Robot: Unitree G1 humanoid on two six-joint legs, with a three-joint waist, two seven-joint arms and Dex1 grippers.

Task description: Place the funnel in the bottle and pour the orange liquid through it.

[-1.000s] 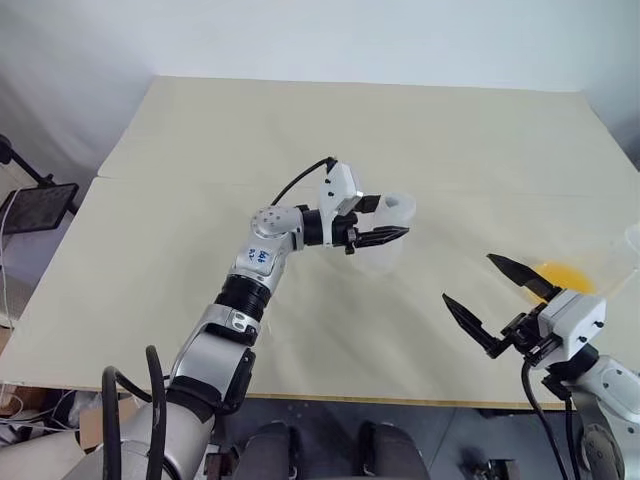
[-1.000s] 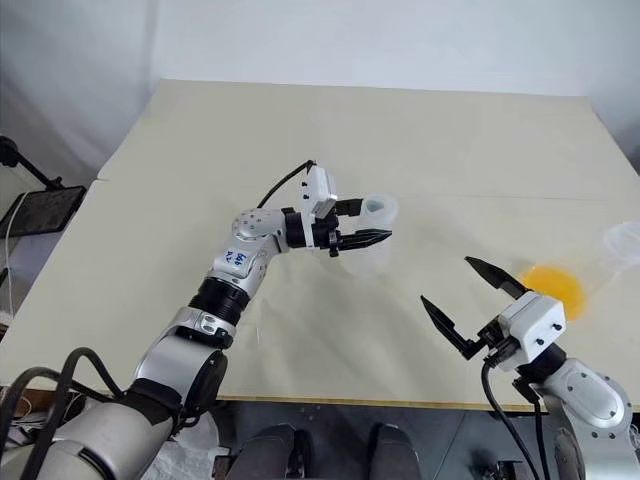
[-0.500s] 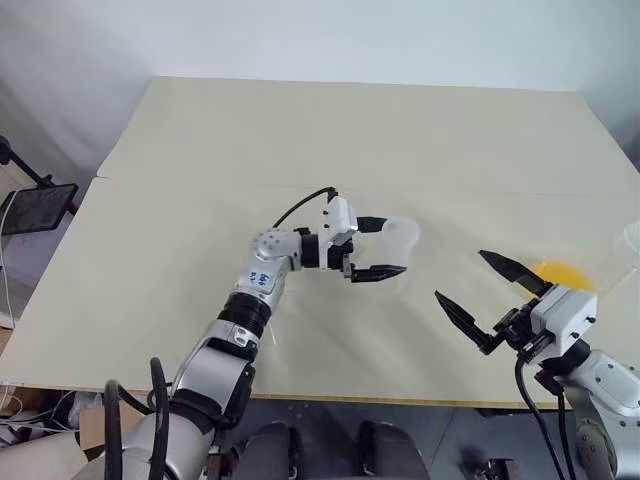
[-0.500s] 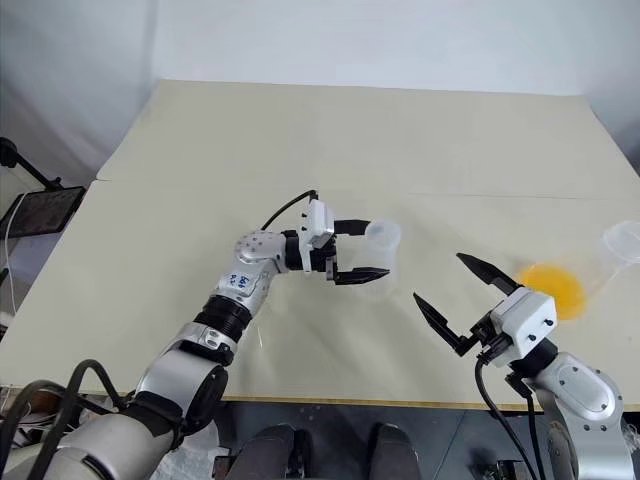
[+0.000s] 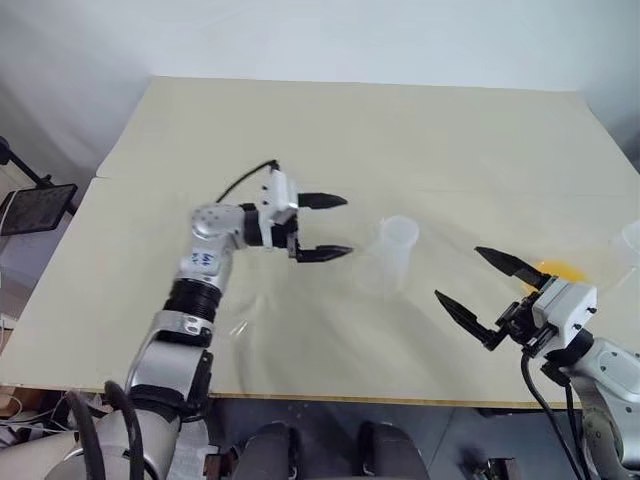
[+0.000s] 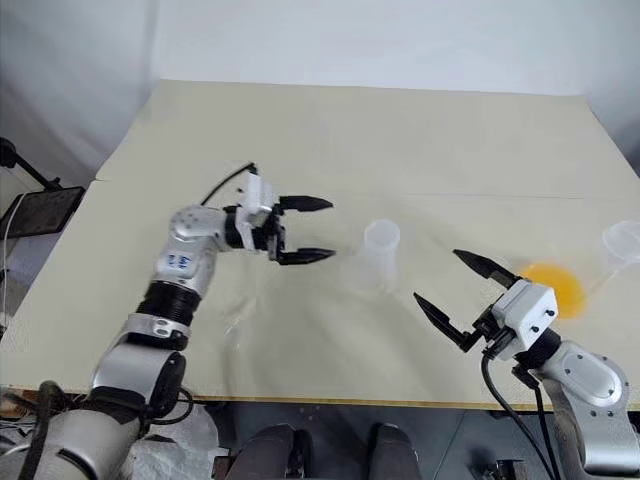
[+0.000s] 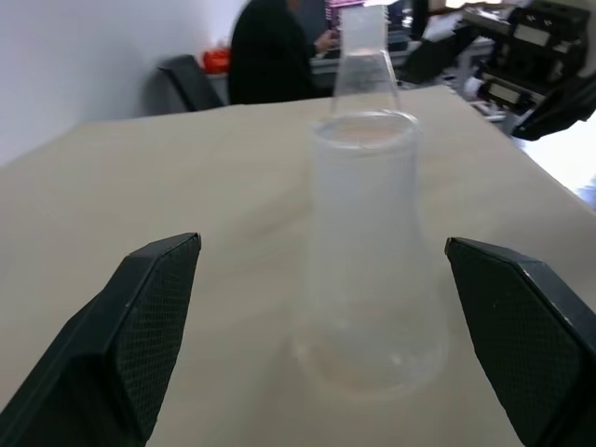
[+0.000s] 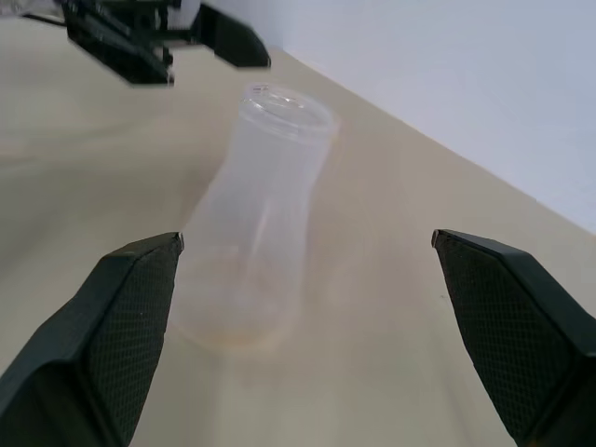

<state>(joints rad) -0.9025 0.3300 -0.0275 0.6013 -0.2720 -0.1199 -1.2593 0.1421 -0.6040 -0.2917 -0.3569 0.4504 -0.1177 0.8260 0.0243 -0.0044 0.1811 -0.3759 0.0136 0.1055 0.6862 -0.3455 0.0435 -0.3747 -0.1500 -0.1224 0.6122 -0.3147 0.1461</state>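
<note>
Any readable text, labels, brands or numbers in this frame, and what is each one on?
Blue marking on the left arm's upper link: too small and blurred to read.
No print visible on the bottle, the flask holding the orange liquid, the table, the left gripper or the right gripper.

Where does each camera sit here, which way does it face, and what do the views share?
Left eye and right eye views: on the head, looking forward and down at the table; both arms show, with the left gripper and right gripper open.
Left wrist view: looks along its own fingers at the bottle, with a second flask behind it.
Right wrist view: looks along its own fingers at the bottle from the other side, with the left gripper beyond it.
Shared: the bottle stands upright and free in all views.
</note>
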